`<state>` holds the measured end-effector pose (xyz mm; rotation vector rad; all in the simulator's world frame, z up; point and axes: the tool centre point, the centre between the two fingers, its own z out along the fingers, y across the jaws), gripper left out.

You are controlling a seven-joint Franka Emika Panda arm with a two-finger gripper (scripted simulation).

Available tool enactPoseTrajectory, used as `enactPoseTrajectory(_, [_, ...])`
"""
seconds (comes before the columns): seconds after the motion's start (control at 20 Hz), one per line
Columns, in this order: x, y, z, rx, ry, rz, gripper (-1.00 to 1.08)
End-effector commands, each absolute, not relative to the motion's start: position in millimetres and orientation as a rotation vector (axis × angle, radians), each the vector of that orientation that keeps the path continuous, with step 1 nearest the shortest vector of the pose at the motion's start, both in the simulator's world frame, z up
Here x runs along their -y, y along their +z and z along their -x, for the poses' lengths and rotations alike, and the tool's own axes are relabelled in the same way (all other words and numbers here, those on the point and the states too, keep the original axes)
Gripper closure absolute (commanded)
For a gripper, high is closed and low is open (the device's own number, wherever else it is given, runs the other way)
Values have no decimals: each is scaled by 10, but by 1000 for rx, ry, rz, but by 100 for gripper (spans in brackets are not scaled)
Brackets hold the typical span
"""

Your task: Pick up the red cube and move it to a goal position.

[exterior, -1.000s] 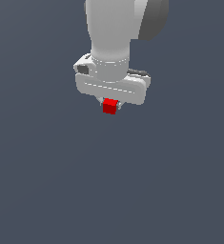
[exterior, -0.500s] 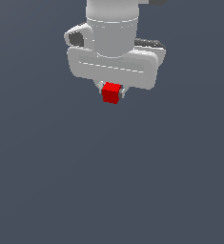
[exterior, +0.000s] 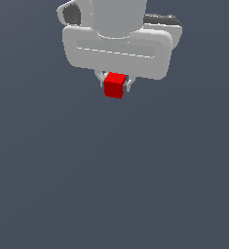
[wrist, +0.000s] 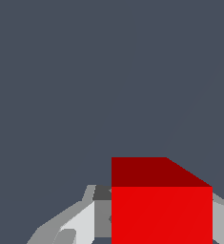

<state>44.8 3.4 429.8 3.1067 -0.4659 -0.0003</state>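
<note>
Risen higher and nearer the camera than a moment ago, fingers (exterior: 128, 83) of gripper (exterior: 115, 85) clamped on red cube (exterior: 114, 86) at 12 o'clock, mid-carry; next, steady travel toward the unseen goal without loosening.

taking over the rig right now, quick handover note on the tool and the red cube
Tool: shut on the red cube, fingers on either side of it.
Red cube: held beneath the tool body; the wrist view shows it up close with only plain grey around.
Done: the pick.
Left: carry it to the goal and release. No goal marker shows in either view, so confirm the target first.
</note>
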Motion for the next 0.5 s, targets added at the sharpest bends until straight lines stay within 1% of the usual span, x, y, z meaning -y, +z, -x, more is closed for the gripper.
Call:
enactPoseTrajectory(0.0, [-37,4352,-469,466,0,-3107,108])
enactPoseTrajectory(0.45, [-40,4393,-493,466,0,-3107,108])
